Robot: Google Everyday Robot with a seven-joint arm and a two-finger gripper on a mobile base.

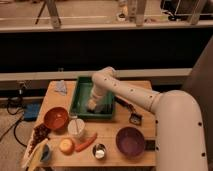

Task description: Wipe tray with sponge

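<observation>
At the far left of the pale wooden counter point(108, 131), a cluster of dark reddish fruit point(39, 134) lies near the front edge, with a yellow banana-like item point(35, 155) just in front of it. Behind them, near the back left corner, sits a crumpled light blue cloth point(60, 87). A round orange-brown bowl point(55, 118) stands between the cloth and the front row. To its right is a white cup point(76, 128), and in front of that lie a small round orange fruit point(66, 145) and an orange carrot point(86, 142) set at a slant. A small shiny metal cup point(99, 150) stands near the front edge.

The rectangular green plastic tray point(82, 100) sits at the back middle of the counter, just behind the white cup. The white jointed robot arm point(131, 95) reaches in from the right, bends at its elbow above the tray and points down into it. The gripper point(96, 106) is low inside the tray, near its front right part; whether its grip is spread or closed cannot be told. A pale lump point(93, 107) at its tip, on the tray floor, looks like the sponge, though I cannot tell for sure.

Right of the tray lies a small black brush-like tool point(134, 118), and in front of it stands a wide purple bowl point(131, 141).
</observation>
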